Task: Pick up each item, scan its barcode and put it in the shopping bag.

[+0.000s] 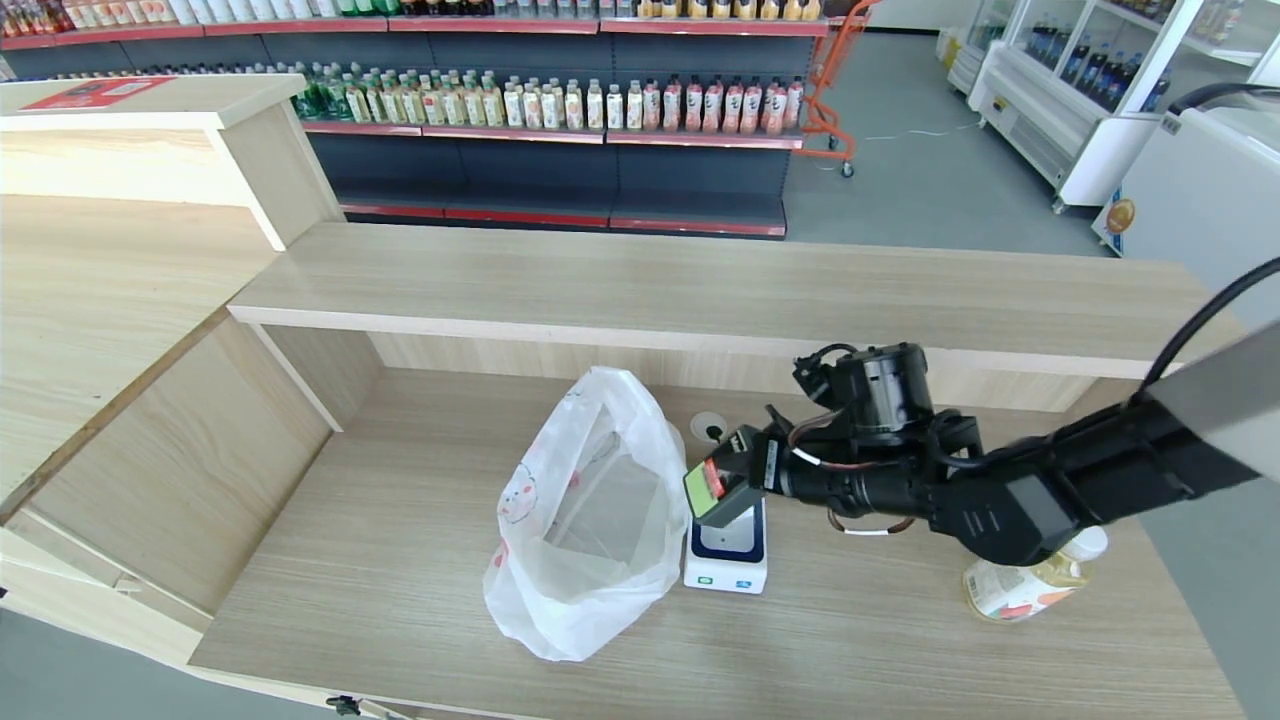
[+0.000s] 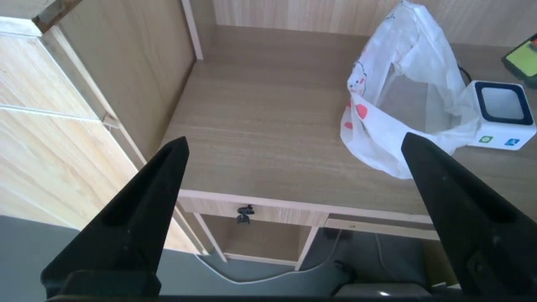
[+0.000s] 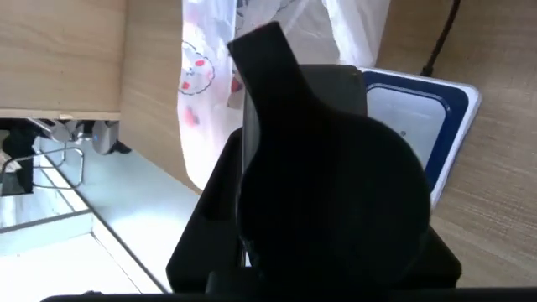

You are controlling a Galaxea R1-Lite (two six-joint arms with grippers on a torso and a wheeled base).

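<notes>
Your right arm (image 1: 1010, 490) was mostly matte black, built of chunky, rounded segments, with a ribbed cylindrical housing (image 1: 885, 385) at the wrist. Thin cables looped around that wrist, one black with a white band and one brownish, curling underneath. A thick black cable (image 1: 1200, 325) arched over the arm's near end, beside a flat grey panel (image 1: 1215, 395). Your right gripper (image 1: 722, 482) was black too. Your left gripper (image 2: 294, 222) had two plain black wedge-shaped fingers (image 2: 134, 222) tapering to blunt tips.
</notes>
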